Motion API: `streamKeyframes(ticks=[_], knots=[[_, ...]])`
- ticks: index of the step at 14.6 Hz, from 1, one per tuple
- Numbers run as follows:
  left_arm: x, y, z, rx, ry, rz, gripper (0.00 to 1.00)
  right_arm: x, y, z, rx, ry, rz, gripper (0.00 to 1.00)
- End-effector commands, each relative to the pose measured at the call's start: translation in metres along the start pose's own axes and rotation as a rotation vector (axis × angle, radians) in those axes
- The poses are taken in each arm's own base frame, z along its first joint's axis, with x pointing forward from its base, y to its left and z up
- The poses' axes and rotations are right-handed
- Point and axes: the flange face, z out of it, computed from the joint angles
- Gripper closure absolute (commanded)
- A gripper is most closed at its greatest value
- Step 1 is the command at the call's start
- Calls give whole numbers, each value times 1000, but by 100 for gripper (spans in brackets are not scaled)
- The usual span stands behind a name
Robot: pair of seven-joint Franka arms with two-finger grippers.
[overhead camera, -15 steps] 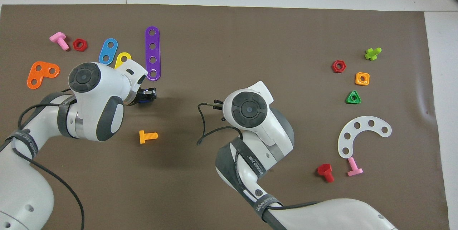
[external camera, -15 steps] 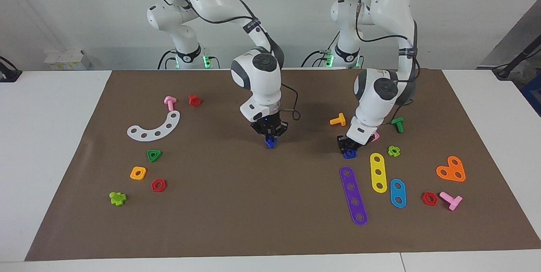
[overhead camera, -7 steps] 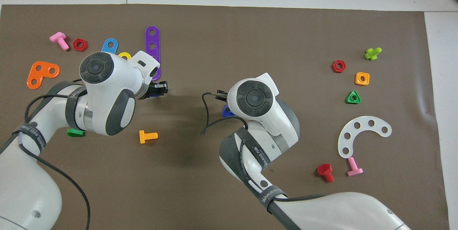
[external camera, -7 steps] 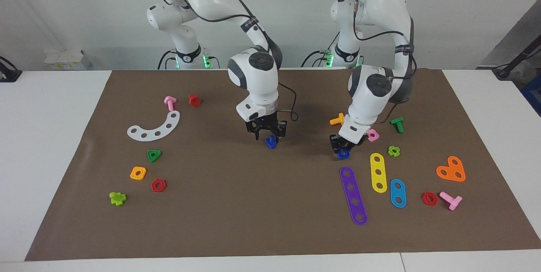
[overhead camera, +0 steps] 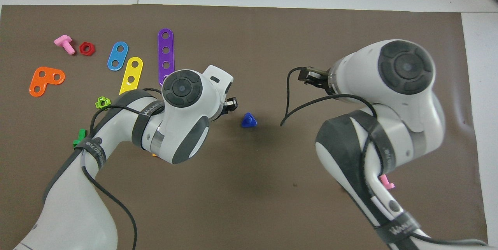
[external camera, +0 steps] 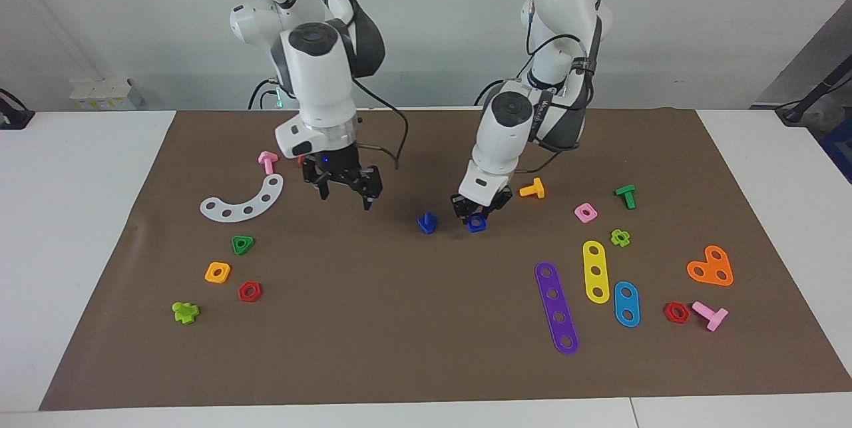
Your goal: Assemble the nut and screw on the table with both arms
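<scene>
The dark-blue screw (external camera: 426, 222) lies on the brown mat (external camera: 413, 321) of the table, near the middle; it also shows in the overhead view (overhead camera: 248, 120). My left gripper (external camera: 476, 215) is shut on the dark-blue nut (external camera: 476, 222) and holds it low over the mat, right beside the screw, apart from it. In the overhead view the left gripper (overhead camera: 230, 105) hides the nut. My right gripper (external camera: 346, 194) is open and empty, raised over the mat, toward the right arm's end from the screw.
An orange bolt (external camera: 532, 188), a pink nut (external camera: 585, 212), a green bolt (external camera: 626, 196) and purple (external camera: 556, 308), yellow (external camera: 596, 271) and blue strips (external camera: 626, 303) lie at the left arm's end. A white curved strip (external camera: 243, 200), a green triangular nut (external camera: 243, 245) and an orange nut (external camera: 217, 272) lie at the right arm's end.
My right gripper let go of the screw, left it on the mat, rose and moved toward its own end. My left gripper carried the nut from the strips to beside the screw.
</scene>
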Motion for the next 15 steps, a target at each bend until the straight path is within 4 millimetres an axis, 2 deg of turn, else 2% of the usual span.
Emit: streamKeyframes(ticks=[1, 3, 5, 6, 8, 12, 15], knots=[[-20, 31, 0, -13, -23, -42, 100, 14, 55, -39, -17, -1, -64, 0], [-35, 50, -2, -39, -30, -64, 100, 22, 83, -59, -27, 0, -87, 0], [-37, 59, -2, -52, -34, -78, 100, 31, 106, -76, -38, -6, -117, 0], [-44, 67, 0, -64, -27, -80, 100, 37, 116, -86, -44, -12, -125, 0], [-44, 70, 8, -69, -23, -93, 100, 44, 123, -107, -46, -26, -143, 0], [-37, 67, 15, -63, -15, -94, 100, 59, 150, -129, 24, -59, -114, 0], [-35, 66, 16, -66, -9, -97, 100, 54, 153, -126, 2, -87, -127, 0]])
